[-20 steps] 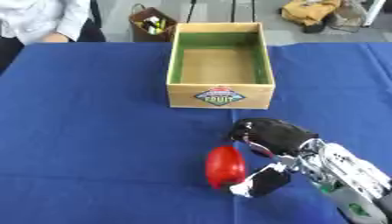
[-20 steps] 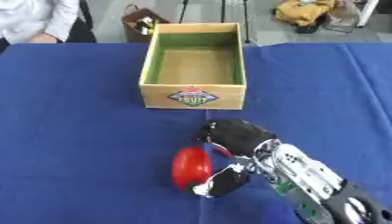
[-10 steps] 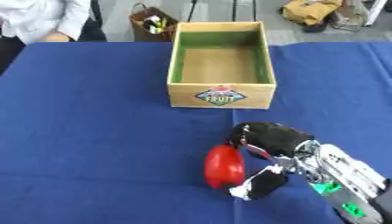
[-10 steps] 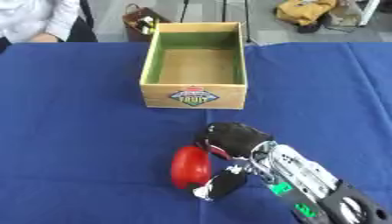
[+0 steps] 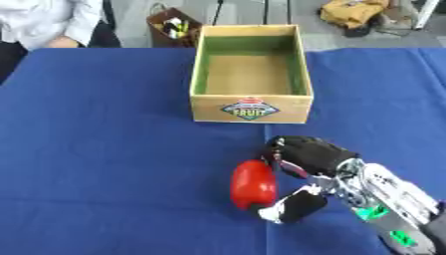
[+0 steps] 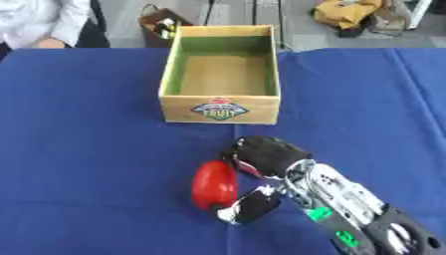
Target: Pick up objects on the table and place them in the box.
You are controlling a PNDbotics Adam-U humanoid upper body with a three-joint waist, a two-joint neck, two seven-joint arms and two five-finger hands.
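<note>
Blue tablecloth (image 5: 104, 149) fills most of the frame, lying flat.

Lower centre: a red object (image 5: 253, 184), rounded and glossy, lies on the cloth, longer axis running roughly up-down in the frame. It sits below and slightly left of the box, well apart from it.

Upper centre: wooden box (image 5: 251, 107), open top, green inner walls, brown floor, a fruit label on its near face. Nothing visible inside.

Lower right: right hand (image 5: 306, 164) comes in from the lower right corner, black with silver forearm parts. Its fingers are curled down just beside the red object's upper right side; the thumb (image 5: 294, 206) reaches under the object's lower right end. Fingers and thumb bracket the red object from the right and look to be touching it; object rests on the cloth, not lifted.

Left hand: not seen in either view.
</note>
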